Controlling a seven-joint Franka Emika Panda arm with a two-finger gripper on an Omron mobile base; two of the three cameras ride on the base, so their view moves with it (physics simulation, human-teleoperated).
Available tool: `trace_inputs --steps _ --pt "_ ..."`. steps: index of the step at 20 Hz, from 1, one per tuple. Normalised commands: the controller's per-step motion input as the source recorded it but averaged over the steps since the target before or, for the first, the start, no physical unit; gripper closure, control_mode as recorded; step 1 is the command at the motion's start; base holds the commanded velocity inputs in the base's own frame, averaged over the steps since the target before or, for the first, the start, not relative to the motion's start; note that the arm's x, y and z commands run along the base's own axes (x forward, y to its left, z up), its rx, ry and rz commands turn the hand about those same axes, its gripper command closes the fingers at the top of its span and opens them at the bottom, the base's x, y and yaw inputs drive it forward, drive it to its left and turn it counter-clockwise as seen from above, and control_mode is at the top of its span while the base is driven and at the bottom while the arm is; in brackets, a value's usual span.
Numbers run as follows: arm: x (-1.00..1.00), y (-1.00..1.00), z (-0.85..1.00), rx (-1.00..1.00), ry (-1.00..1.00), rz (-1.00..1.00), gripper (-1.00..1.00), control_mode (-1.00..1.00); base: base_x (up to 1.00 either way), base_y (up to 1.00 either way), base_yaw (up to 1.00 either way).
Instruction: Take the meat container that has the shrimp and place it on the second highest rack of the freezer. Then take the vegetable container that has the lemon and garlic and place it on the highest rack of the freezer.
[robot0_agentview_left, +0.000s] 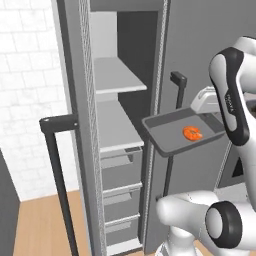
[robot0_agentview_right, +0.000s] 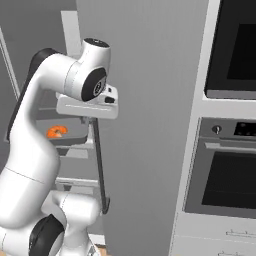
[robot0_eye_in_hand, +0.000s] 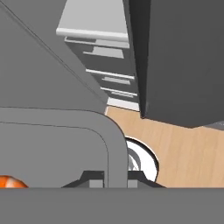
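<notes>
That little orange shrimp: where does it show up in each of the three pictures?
Left base view: the shrimp lies right of centre, on the grey tray.
Right base view: middle left, behind the white arm.
Hand view: bottom left corner.
Shared landmark: the tray itself, held before the open freezer.

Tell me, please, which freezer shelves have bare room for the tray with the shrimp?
Both pale shelves in the freezer look bare: the highest rack and the second rack, above the grey drawers. The tray, carrying the shrimp, hangs beside the opening; the gap between door edges looks tight.
</notes>
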Motion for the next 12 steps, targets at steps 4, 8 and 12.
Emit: trace_inputs --steps 4,8,12 --pt "0.00 0.00 0.00 0.00 0.00 0.00 1.00 1.00 0.49 0.20 -0.17" --pt "0.00 0.00 0.00 0.00 0.00 0.00 1.00 1.00 0.11 0.57 -0.03" --pt "-0.07 0.72 0.00 0.00 -0.02 0.00 1.00 -1.00 0.00 0.22 0.00"
